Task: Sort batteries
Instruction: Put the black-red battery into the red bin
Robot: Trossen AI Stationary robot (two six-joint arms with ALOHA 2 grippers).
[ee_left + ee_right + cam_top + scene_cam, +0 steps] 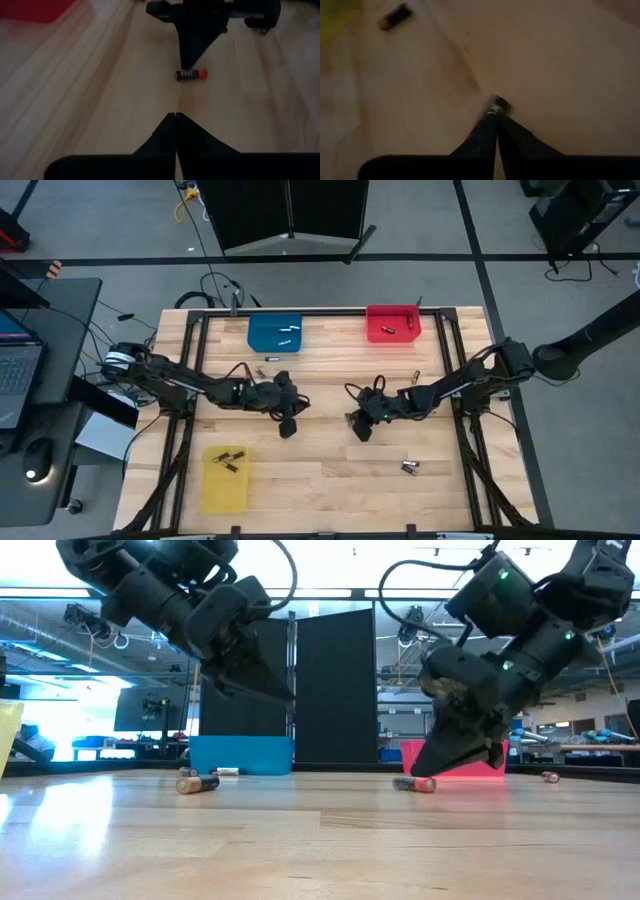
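Note:
One battery (pixel 191 74), dark with an orange-red end, lies flat on the wooden table near its middle; it also shows in the low view as the battery (pixel 415 784). My right gripper (pixel 420 773) is shut and points steeply down at it, tips at table level; the high view shows the right gripper (pixel 360 432) covering it. My left gripper (pixel 287 697) is shut, empty and raised above the table, to the left of the right one, shown as the left gripper (pixel 288 428). Other batteries lie loose on the table (pixel 410 467) and in the bins. My right gripper's shut fingertips (pixel 492 116) come down steeply from above onto the battery's dark end (pixel 501 103). The battery lies flat on the table, sticking out sideways past the tips. Whether the tips press on it or only stand against it, I cannot tell.
A blue bin (pixel 275 333) and a red bin (pixel 392 323) stand at the far edge, a yellow bin (pixel 225 478) at the near left; each holds batteries. Loose batteries lie near the blue bin (pixel 268 361) and right of centre (pixel 415 372). Bare wood lies between the arms.

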